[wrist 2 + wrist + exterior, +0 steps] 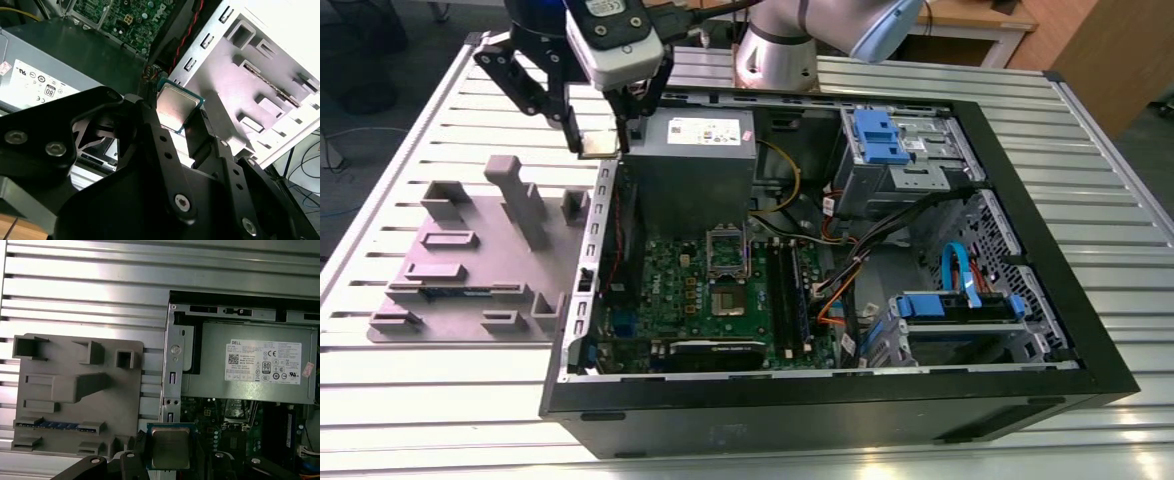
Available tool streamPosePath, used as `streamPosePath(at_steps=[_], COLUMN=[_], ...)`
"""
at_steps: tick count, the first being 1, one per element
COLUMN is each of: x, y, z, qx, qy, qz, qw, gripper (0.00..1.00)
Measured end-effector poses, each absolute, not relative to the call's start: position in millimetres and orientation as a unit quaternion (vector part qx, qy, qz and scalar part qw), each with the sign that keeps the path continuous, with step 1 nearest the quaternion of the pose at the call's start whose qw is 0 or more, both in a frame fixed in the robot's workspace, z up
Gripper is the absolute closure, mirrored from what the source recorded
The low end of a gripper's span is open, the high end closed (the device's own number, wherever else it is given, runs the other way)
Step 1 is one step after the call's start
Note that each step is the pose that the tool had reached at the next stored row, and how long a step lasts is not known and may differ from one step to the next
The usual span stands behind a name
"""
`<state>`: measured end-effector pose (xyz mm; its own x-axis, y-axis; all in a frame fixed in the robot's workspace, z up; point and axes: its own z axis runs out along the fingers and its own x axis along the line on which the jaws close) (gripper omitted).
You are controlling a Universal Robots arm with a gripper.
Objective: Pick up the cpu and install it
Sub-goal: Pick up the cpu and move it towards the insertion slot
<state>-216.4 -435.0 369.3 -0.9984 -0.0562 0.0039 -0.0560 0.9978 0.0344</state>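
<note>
The cpu [598, 147] is a small silver square with a green rim, and my gripper [598, 143] is shut on it, one black finger on each side. It hangs in the air above the open computer case's wall, at the exterior view's left, beside the grey power supply box [687, 170]. Both wrist views show the cpu [177, 106] [170, 447] clamped between the fingers [150, 125]. The square metal-framed socket [726, 298] sits on the green motherboard [680, 285], nearer the exterior camera than the gripper and well below it.
A grey parts holder [467, 260] with upright posts lies on the slatted metal table [440, 400], at the exterior view's left of the black case [827, 405]. Blue drive caddies [878, 135] and cables fill the case's right half. The arm's base [781, 55] stands behind the case.
</note>
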Motion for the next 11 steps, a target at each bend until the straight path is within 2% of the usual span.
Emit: streamPosePath(at_steps=[11], x=[-204.6], y=[-435.3], z=[369.3], qx=[0.028], qy=[-0.999], qz=[-0.017], qw=[0.002], gripper=[0.53])
